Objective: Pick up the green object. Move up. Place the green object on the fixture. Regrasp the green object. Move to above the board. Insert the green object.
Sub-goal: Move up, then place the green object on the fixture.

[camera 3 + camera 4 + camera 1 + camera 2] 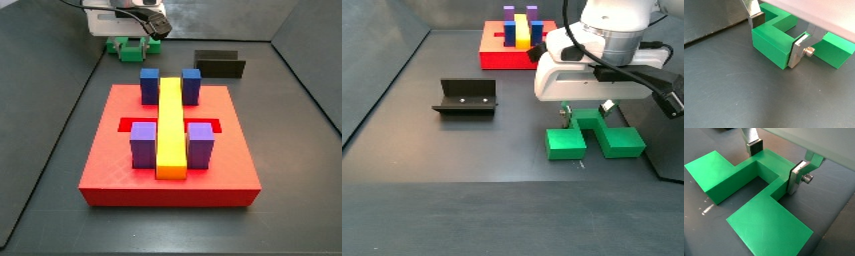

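Looking down, you see the gripper (775, 164) right over the green object (747, 195), fingers closed, pinching, one on each side of its middle block.

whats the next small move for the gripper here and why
Probably lift the green object. The gripper is down at the green object, which lies on the floor, and its silver fingers stand on either side of the centre block, pressed against it, so it is clamped. The fixture is bare and well apart, so lifting comes next.
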